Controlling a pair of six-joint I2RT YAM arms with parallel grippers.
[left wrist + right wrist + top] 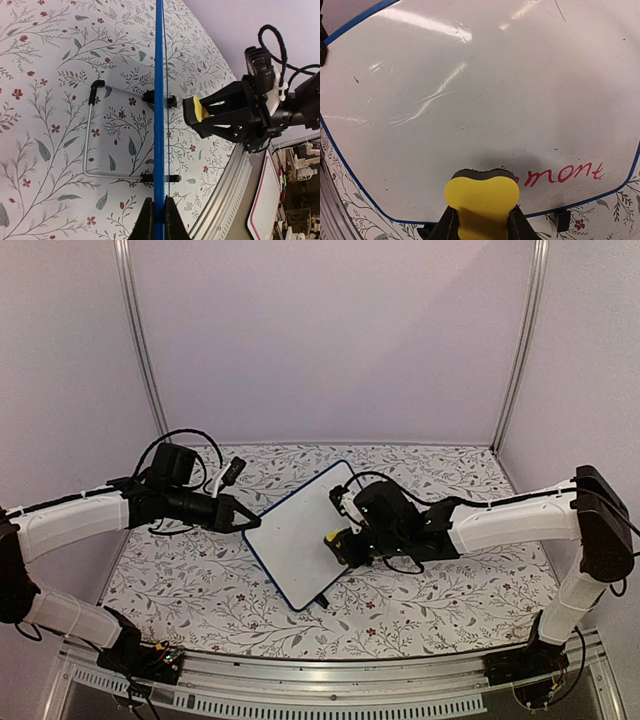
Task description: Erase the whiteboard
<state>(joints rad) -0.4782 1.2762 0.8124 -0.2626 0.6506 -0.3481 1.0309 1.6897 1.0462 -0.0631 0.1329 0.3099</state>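
The whiteboard (298, 532) stands tilted at mid-table, white with a thin blue frame (159, 90). My left gripper (247, 523) is shut on the board's left edge, and its fingers (147, 220) pinch the blue frame edge-on. My right gripper (340, 543) is shut on a yellow eraser (331, 537) held against the board's face. In the right wrist view the eraser (481, 197) has its dark felt on the whiteboard (470, 95), just left of red handwriting (565, 174) near the lower frame. The left wrist view shows the eraser (199, 111) beside the board.
A wire stand (89, 135) props the board from behind, with small black feet (172, 101) at its edge. A floral cloth (190, 580) covers the table. A metal rail (330, 680) runs along the near edge, and two upright posts (140, 340) flank the back wall.
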